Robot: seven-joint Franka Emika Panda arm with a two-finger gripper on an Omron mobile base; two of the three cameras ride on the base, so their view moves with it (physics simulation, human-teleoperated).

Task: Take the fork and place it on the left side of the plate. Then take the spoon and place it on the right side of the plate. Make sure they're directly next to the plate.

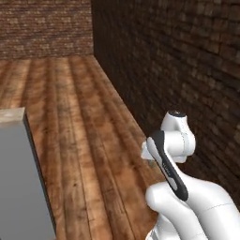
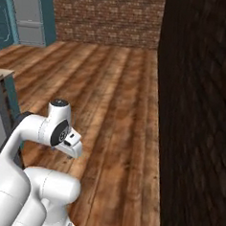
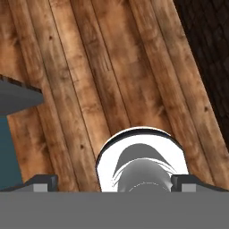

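1. The fingers (image 3: 114, 183) stand fully apart, holding nothing, above wooden floor (image 3: 112, 80).
2. Fork, spoon and plate cannot be located here; a grey bench corner (image 1: 18, 117) sits left.
3. Judged: the fork is light, stiff and slippery; best pinched mid-handle.

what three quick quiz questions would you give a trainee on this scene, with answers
1. True or false: the fork, spoon and plate lie on the wooden floor in front of the robot.
2. Multiple choice: what stands along the right side of the floor in both base views? A) a dark brick wall B) a glass door C) a row of chairs
3. In the hand view, are the jaws of the gripper open or shut?

Key:
1. False; the floor ahead shows bare planks.
2. A
3. Open: the two dark fingertips stand far apart, with nothing between them.
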